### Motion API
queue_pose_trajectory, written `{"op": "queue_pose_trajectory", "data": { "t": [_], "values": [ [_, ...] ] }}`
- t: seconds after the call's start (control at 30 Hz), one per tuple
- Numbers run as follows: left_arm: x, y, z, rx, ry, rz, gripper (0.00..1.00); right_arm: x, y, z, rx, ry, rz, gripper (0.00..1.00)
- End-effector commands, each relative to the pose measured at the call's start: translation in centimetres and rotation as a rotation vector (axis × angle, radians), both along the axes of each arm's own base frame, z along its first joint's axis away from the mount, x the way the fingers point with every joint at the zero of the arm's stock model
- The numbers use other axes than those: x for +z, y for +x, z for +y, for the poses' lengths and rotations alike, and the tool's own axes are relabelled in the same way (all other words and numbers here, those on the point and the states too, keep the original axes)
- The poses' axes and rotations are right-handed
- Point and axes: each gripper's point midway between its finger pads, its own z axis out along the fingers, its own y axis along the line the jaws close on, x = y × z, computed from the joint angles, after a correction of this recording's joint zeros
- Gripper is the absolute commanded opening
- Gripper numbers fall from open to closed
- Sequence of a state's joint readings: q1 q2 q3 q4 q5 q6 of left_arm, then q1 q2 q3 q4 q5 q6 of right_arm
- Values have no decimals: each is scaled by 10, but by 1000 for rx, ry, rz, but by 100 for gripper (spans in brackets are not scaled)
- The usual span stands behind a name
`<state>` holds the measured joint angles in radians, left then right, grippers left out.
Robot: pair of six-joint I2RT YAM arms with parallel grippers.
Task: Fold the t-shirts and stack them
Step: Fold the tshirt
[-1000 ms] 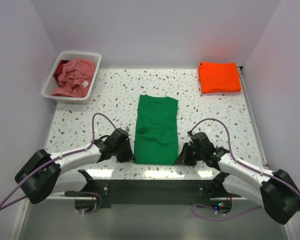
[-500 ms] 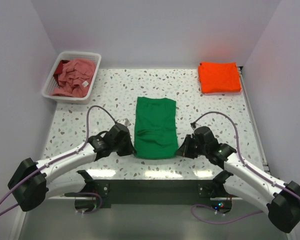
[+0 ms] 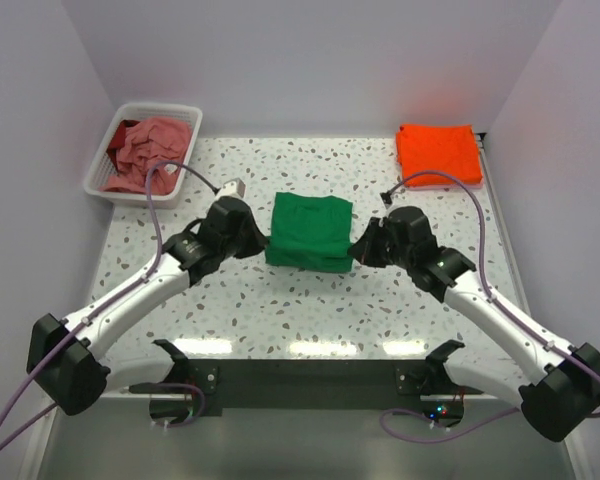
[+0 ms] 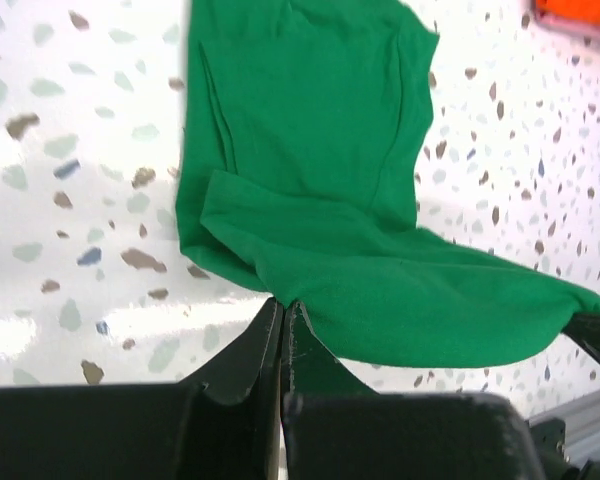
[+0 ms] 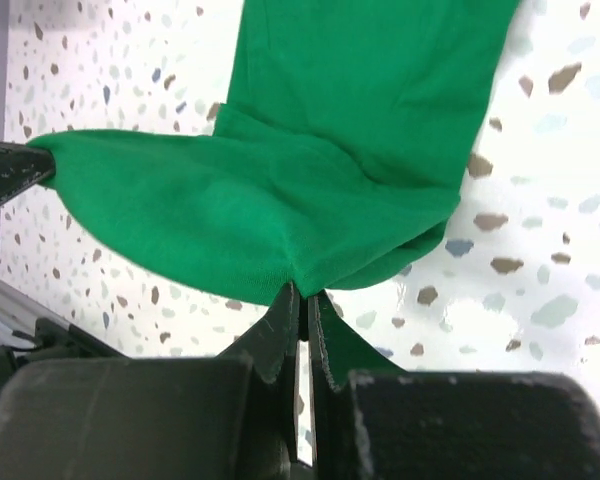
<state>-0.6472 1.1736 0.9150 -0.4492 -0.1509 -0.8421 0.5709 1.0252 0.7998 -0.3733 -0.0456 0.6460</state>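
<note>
The green t-shirt (image 3: pixel 310 232) lies in the middle of the table, its near half lifted and carried over its far half. My left gripper (image 3: pixel 264 243) is shut on its left near corner (image 4: pixel 280 290). My right gripper (image 3: pixel 356 250) is shut on its right near corner (image 5: pixel 305 280). The raised fold hangs between the two grippers. The orange t-shirt (image 3: pixel 438 154) lies folded at the far right corner. The pink t-shirt (image 3: pixel 148 154) lies crumpled in the white basket (image 3: pixel 100 165) at the far left.
Speckled tabletop (image 3: pixel 280 310) lies bare in front of the green shirt. Purple cables loop above both arms. White walls close in the table on three sides.
Both grippers have moved away from the near edge toward the far side, carrying the green shirt's near hem up and over. The shirt now looks about half as long.
</note>
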Motion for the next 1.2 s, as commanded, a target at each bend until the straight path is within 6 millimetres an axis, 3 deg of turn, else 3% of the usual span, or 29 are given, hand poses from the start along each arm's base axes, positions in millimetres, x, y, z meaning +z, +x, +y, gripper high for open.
{"op": "queue_pose_trajectory", "data": {
  "t": [0.0,0.43,0.63,0.83,1.0,1.17],
  "values": [
    [33,34,8,30,7,-106,0,29,28,0,-7,-25,-102,0],
    [73,99,2,71,9,-209,0,51,89,-5,-28,12,-146,0],
    [71,121,7,87,32,-212,0,46,111,-2,-1,44,-118,0],
    [69,153,9,93,40,-227,0,32,136,-4,-9,60,-80,0],
    [41,180,10,78,52,-170,0,19,156,-9,-25,82,-48,0],
    [17,203,-3,20,51,-153,0,-11,181,-10,-24,68,0,0]
  ]
}}
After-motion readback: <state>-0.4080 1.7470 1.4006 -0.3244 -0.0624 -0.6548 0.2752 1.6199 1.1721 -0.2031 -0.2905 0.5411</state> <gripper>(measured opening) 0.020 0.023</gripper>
